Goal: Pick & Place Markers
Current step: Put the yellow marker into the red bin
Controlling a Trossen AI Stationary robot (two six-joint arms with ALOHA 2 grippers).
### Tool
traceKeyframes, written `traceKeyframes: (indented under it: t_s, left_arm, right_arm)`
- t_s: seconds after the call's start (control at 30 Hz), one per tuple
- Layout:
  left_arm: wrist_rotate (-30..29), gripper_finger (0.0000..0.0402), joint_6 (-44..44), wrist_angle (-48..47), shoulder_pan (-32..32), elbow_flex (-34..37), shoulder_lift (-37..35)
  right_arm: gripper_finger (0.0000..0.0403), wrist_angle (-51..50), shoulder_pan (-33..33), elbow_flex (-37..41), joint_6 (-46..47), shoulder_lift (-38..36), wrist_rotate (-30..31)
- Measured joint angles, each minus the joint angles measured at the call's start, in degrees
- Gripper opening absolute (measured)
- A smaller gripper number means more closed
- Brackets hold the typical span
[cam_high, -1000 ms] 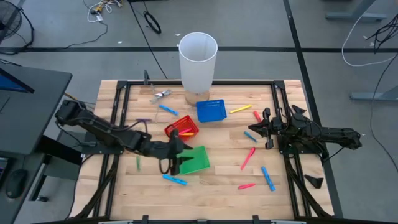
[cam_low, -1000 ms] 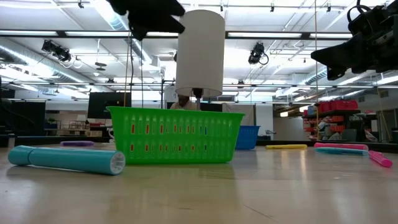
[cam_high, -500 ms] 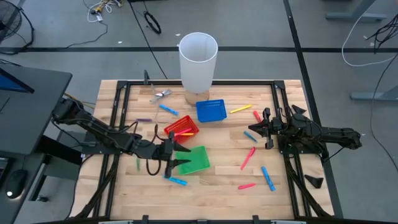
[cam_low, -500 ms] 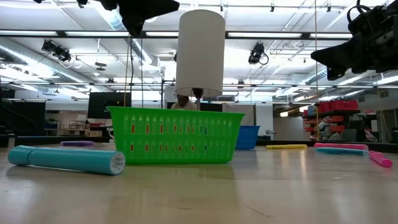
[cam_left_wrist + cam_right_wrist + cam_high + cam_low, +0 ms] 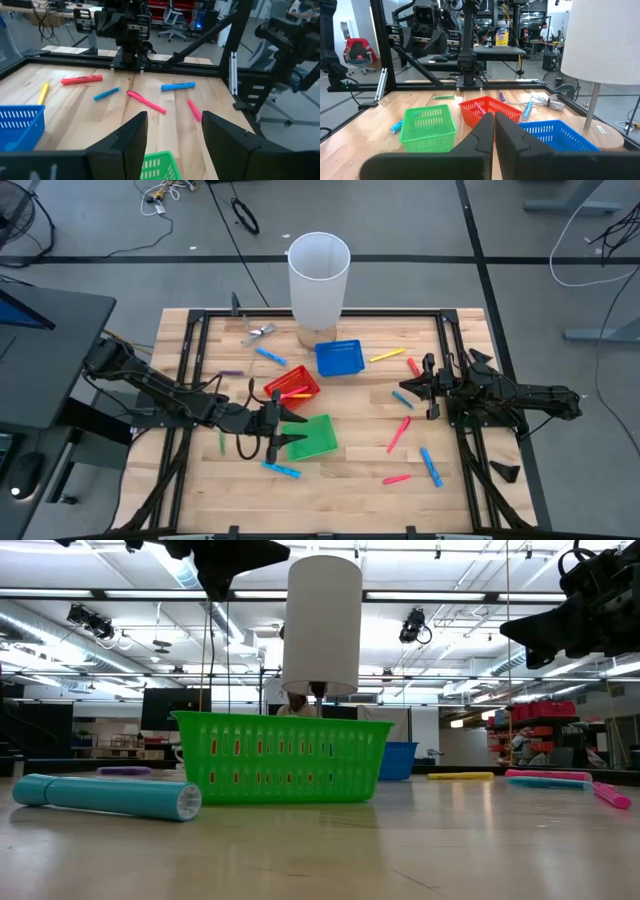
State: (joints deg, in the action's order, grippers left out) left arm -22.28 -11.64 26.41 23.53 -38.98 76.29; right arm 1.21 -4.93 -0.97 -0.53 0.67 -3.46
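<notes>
Markers lie scattered flat on the wooden table: a light blue one (image 5: 281, 470) near the near edge, pink ones (image 5: 399, 433) (image 5: 396, 478), blue ones (image 5: 431, 466) (image 5: 270, 356), a yellow one (image 5: 387, 355) and a green one (image 5: 221, 442). More lie inside the red basket (image 5: 293, 387). My left gripper (image 5: 278, 430) hovers open and empty over the left edge of the green basket (image 5: 312, 437); the basket's rim (image 5: 159, 167) shows between its fingers. My right gripper (image 5: 410, 390) waits shut above the table's right side.
A blue basket (image 5: 338, 357) stands beyond the red one. A tall white cylinder on a stand (image 5: 319, 280) rises at the far edge, with a silvery clip (image 5: 258, 332) beside it. Black frame rails (image 5: 190, 360) run along the table's sides. Bare wood lies between the green basket and the right-hand markers.
My left gripper has drawn back a little toward the table's left edge and risen slightly, staying open. Markers, baskets and the right arm have kept still.
</notes>
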Motion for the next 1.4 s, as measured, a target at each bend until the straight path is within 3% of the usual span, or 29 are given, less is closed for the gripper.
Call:
traceKeyframes:
  t_s: [0.4,0.77,0.87,1.1,1.4]
  left_arm:
    - [0.0,0.0193,-5.56,-0.02,0.0,-0.02,0.04]
    - [-0.11,0.0193,-5.77,-0.02,0.0,-0.02,0.04]
    - [-0.46,0.0193,-5.79,-0.02,0.0,-0.02,0.04]
    - [-0.57,0.0193,-5.79,-0.02,0.0,-0.02,0.04]
    - [-0.36,0.0193,-5.8,-0.02,0.0,-0.02,0.04]
  right_arm:
    - [0.002,0.06,0.01,0.0,0.01,0.0,0.0]
    - [0.002,6.49,0.01,-0.02,0.99,0.0,0.1]
    - [0.002,4.82,0.05,-1.65,4.08,1.01,4.28]
    - [0.002,-4.71,0.04,-11.6,10.91,9.18,13.31]
    - [0.0025,-15.51,0.04,-26.43,13.5,25.86,14.19]
